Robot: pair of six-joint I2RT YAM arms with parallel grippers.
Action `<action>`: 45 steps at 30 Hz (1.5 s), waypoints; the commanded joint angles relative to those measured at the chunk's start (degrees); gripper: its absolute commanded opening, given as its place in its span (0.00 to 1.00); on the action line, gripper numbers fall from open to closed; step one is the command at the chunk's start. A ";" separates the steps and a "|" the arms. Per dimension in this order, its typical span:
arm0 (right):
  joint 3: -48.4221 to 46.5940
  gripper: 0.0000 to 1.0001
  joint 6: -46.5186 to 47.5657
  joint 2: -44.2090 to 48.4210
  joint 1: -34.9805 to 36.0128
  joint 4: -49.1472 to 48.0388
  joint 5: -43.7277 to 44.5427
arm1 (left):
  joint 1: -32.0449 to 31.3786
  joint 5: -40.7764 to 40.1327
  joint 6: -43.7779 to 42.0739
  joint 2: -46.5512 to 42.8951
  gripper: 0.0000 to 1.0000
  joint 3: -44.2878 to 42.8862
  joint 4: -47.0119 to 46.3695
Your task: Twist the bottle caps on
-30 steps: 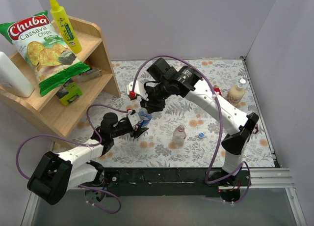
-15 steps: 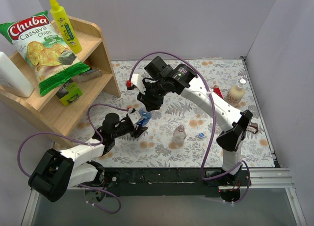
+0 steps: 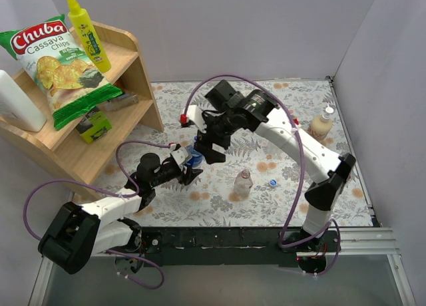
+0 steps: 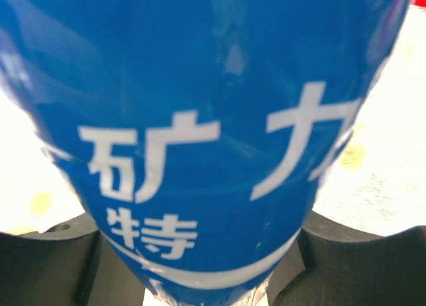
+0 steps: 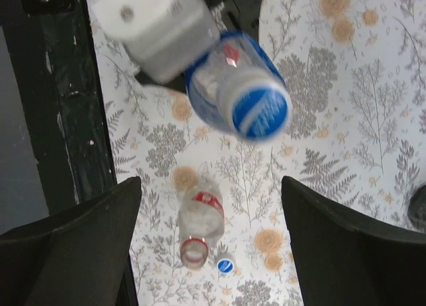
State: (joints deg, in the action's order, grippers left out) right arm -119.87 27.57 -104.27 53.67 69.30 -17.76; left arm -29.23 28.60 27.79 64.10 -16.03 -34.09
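Floral tabletop is boxed in: white wall panels at the back and right, wooden shelf over the left rear corner, black rail along the near edge. Open patches are the back strip by the wall and the near-right corner.

Clutter: a capless red-label bottle stands upright mid-table, with a loose blue cap on the tabletop just right of it and apart from it. A cream-filled bottle stands at the right edge by the wall. The shelf carries a Chuba chips bag, a yellow squeeze bottle and a white bottle, all well clear of both arms.

Left arm reaches in low from the near-left. The left claw is pinching the blue-label bottle around its body; the label fills the left wrist view. A blue cap sits on that bottle's neck.

Right arm arcs over from the near-right, elbow high, wrist pointing down. The right claw is spread wide just above the capped neck, fingers not touching cap or bottle.
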 commanded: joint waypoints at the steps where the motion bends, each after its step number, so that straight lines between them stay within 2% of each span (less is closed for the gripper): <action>1: 6.75 0.92 2.67 11.71 -9.25 -6.00 -7.70 | 0.14 6.28 2.35 -0.11 0.00 -0.57 -0.90; 2: 7.37 0.98 1.70 12.85 -11.20 -8.97 -9.73 | 0.14 9.77 3.75 0.15 0.00 -1.62 0.15; 4: 9.82 0.99 -0.75 15.84 -15.33 -18.28 -16.48 | 0.14 12.34 6.38 0.07 0.00 -3.21 2.36; 7: 11.32 0.99 -2.34 16.29 -15.70 -26.56 -24.12 | -0.03 15.34 10.70 0.15 0.00 -6.55 3.50; 10: 14.21 0.98 -8.40 15.76 -15.61 -34.65 -30.90 | -0.21 16.75 12.90 0.42 0.00 -9.54 5.52; 14: 21.32 0.98 -10.96 17.60 -15.61 -45.11 -33.48 | -0.21 18.16 12.03 0.41 0.00 -12.70 10.34; 19: 25.12 0.98 -10.96 19.01 -15.61 -49.08 -35.32 | -0.21 18.68 11.06 1.21 0.00 -15.52 12.03; 23: 30.04 0.98 -15.43 20.59 -15.61 -57.05 -36.20 | -0.21 18.69 11.06 2.96 0.00 -17.19 11.68; 33: 33.48 0.98 -19.84 19.54 -15.00 -62.44 -37.08 | -0.74 19.04 10.35 4.55 0.00 -19.65 12.11; 45: 33.56 0.98 -19.05 18.75 -13.94 -61.48 -36.47 | -0.82 18.42 9.83 4.55 0.00 -20.18 12.38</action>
State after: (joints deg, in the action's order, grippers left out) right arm -86.32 8.05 -85.82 38.96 8.93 -53.32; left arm -29.80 46.44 38.35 69.01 -33.85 -21.45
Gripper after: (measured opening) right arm 0.984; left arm 0.527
